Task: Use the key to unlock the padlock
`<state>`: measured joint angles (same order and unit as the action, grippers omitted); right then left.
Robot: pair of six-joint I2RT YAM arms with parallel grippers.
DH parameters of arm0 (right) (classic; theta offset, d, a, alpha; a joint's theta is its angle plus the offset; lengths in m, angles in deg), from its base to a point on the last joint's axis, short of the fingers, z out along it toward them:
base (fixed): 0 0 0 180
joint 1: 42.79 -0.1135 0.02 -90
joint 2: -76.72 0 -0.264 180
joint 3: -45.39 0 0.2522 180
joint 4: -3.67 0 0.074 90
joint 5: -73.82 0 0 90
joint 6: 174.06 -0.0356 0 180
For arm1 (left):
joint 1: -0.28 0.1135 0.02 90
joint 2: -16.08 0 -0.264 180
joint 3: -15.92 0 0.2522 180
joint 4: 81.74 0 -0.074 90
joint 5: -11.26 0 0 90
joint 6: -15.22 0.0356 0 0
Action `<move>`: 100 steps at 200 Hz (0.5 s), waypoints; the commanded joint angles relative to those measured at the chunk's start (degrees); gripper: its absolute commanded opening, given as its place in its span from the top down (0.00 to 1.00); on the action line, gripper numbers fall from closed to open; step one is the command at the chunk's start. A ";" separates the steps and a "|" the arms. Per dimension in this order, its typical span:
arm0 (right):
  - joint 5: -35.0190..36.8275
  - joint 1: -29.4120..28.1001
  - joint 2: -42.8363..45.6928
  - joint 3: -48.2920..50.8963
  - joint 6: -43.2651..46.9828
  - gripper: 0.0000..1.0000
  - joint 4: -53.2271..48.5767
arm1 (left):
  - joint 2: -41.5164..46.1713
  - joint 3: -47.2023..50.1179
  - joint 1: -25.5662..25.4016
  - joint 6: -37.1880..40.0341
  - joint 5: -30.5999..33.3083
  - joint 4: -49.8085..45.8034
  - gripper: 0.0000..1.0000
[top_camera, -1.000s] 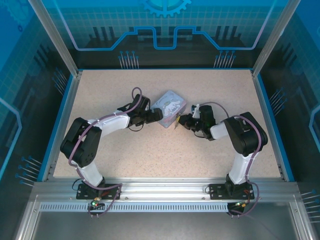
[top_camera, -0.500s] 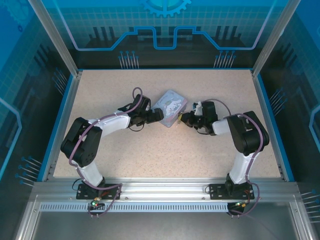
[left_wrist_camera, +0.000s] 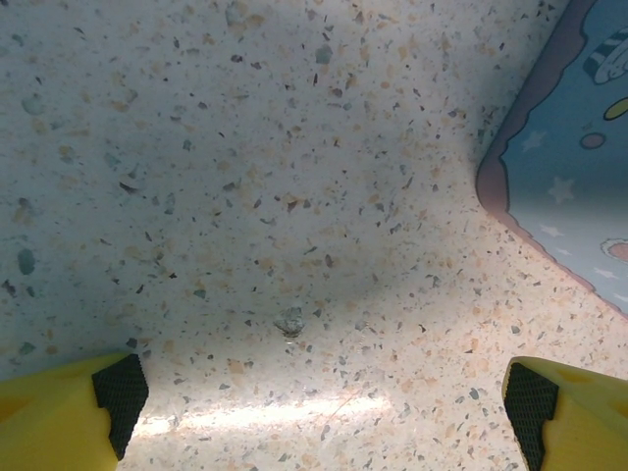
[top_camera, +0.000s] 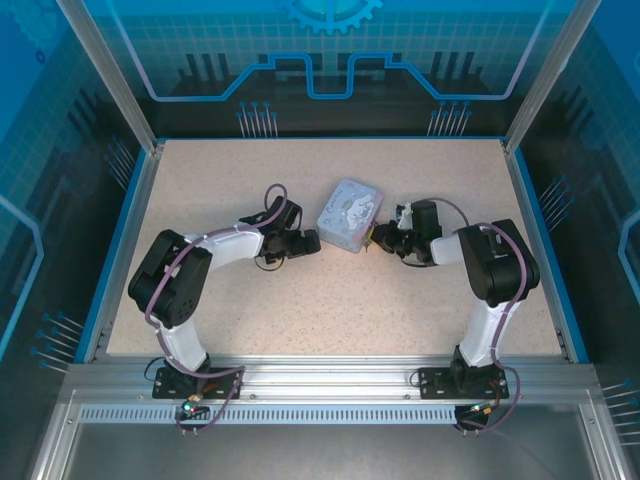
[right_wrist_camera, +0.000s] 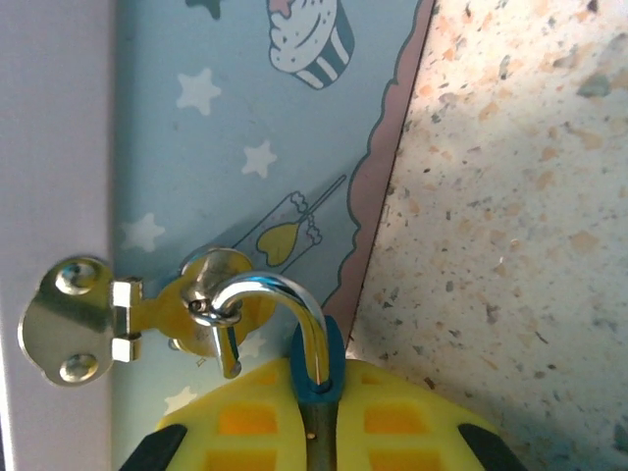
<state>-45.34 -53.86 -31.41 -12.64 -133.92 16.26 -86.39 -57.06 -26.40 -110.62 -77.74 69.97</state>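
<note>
Arching out from between the pinching fingers of the right gripper (right_wrist_camera: 319, 407), the padlock (right_wrist_camera: 294, 299) pointed its silver shackle towards the pale blue tin (right_wrist_camera: 226, 128), hooked at the brass hasp (right_wrist_camera: 147, 304). Its long axis ran along the fingers. The right arm reached leftward, low over the table (top_camera: 250, 310). The left gripper (left_wrist_camera: 324, 402) was spread wide near the tin's corner. The padlock's body lay hidden within the pinch.
</note>
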 commanded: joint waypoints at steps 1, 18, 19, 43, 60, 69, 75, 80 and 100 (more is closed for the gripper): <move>-0.47 0.40 0.61 -0.83 1.21 1.00 -1.31 | 0.79 -0.19 0.47 0.73 1.12 -4.81 0.04; -0.58 0.36 1.40 -0.42 1.38 1.00 -1.46 | 2.76 -0.34 0.57 0.63 1.06 -5.09 0.04; -0.60 0.35 1.51 -0.36 1.41 1.00 -1.42 | 2.87 -0.35 0.57 0.61 1.04 -5.08 0.04; -0.60 0.35 2.67 0.62 1.24 1.00 -1.09 | 5.42 -0.93 0.25 -0.43 0.13 -4.85 0.04; -0.62 0.29 3.35 1.02 1.11 1.00 -1.03 | 6.61 -2.23 -0.50 -0.71 0.13 -4.94 0.03; -0.63 0.35 3.60 1.10 0.93 1.00 -0.88 | 6.76 -3.44 -1.04 -0.64 0.26 -5.30 0.03; -0.61 0.30 3.67 1.20 0.94 1.00 -0.93 | 6.63 -4.56 -1.41 -0.46 0.31 -5.70 0.03; -0.62 0.26 3.85 1.33 0.92 1.00 -0.94 | 6.37 -5.61 -1.79 -0.12 0.37 -6.03 0.03; -0.54 0.07 4.19 1.83 0.63 1.00 -0.55 | 4.17 -10.68 -3.38 1.63 1.29 -8.47 0.03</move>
<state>-45.34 -53.86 -29.34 -11.85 -133.73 15.87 -81.48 -61.59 -27.82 -110.73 -77.57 64.93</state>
